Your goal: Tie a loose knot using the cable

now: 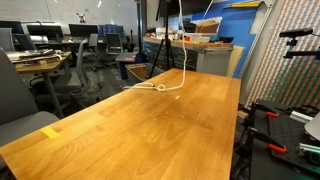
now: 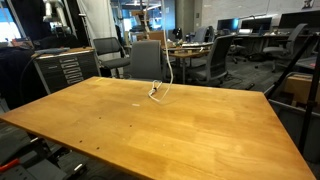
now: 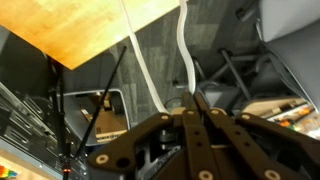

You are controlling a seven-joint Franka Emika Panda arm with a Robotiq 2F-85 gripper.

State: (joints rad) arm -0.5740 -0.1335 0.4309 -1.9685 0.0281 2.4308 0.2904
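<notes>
Overhead, end effector [image 3: 190, 100] clamped on cable [image 3: 185, 50]; office chair [image 2: 147, 60] behind wooden table [image 2: 150, 130]

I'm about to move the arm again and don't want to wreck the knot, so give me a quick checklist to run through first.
1. Grip: gripper is shut on the cable in the wrist view. Ok.
2. Loop: a small loop lies on the table near its far edge. Ok.
3. Knot: too small to see whether an end passes through the loop. Cannot tell.
4. Slack: the cable rises from the loop out of the top of the exterior view, so its tension is unclear. Cannot tell.
5. Gripper height: the gripper is outside both exterior views. Cannot tell.
</notes>
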